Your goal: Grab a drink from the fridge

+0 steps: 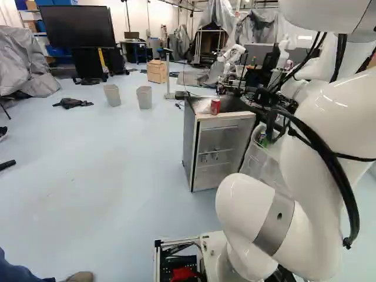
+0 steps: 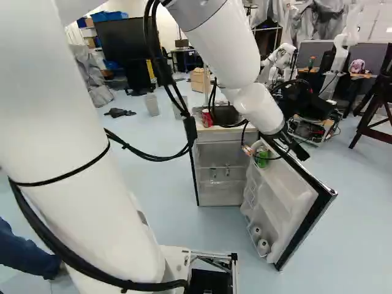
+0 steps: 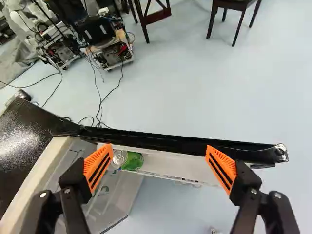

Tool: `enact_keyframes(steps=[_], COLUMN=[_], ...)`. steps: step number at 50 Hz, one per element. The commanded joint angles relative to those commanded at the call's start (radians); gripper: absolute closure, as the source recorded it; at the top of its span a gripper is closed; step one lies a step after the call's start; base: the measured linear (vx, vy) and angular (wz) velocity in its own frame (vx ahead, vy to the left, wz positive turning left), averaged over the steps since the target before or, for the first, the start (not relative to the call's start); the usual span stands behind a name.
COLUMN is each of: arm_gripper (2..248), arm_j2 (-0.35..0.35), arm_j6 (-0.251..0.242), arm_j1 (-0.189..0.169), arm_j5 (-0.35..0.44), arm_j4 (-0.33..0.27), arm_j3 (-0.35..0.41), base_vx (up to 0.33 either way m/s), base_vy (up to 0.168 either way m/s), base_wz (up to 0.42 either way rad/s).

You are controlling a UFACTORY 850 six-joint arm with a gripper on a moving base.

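Orange pads (image 3: pixel 97 166) of the gripper (image 3: pixel 159 147) are being held wide apart over the open fridge door (image 3: pixel 170 143). Nearer one pad, the green drink (image 3: pixel 134 161) is sitting by the door's inner side; careful centring is being called for before lowering.

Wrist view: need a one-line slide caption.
Fingers spread open over the swung-out fridge door, a green drink showing in the gap between them.

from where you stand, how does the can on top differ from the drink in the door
The can is red, the drink green. The can stands on the fridge; the drink sits inside the open door. Neither is held by the open fingers.
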Motion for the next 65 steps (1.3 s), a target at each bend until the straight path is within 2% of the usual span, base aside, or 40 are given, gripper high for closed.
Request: enact_keyframes(steps=[33,65], arm_gripper=[3,3], arm_j2=[-0.127,-0.193], arm_j6=[0.000,0.000], arm_j1=[-0.064,-0.060], arm_j5=[-0.026,-0.094], arm_j4=[0.006,0.006], arm_j3=[-0.139,-0.215], base_vx=[0.000,0.000], base_vy=[0.000,0.000], base_wz=[0.000,0.000])
